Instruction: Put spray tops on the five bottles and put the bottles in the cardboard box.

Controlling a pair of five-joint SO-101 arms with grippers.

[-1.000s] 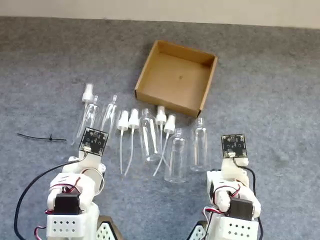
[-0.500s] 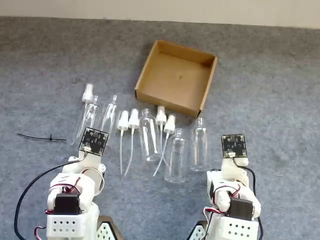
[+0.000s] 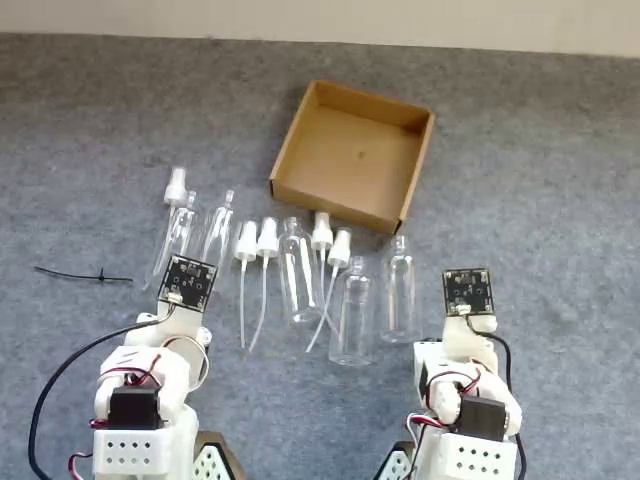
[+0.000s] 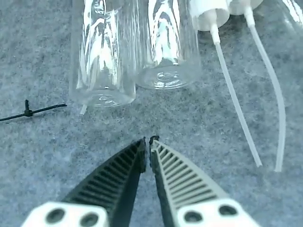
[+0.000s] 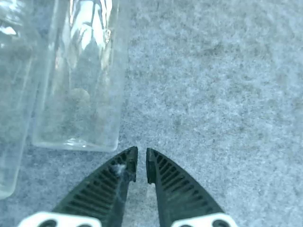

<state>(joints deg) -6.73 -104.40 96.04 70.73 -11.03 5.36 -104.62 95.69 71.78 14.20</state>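
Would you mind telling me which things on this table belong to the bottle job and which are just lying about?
For the job:
five clear bottles
spray tops
cardboard box

Lying about:
black cable tie, left of the bottles

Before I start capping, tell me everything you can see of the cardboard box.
The cardboard box is a shallow, square, open-topped tray of plain brown cardboard with low upright walls. It sits flat on the grey table, turned at an angle to the arms, beyond the row of bottles. Its floor shows bare but for a small dark spot near the middle. A spray top lies close by its near wall; contact cannot be told.
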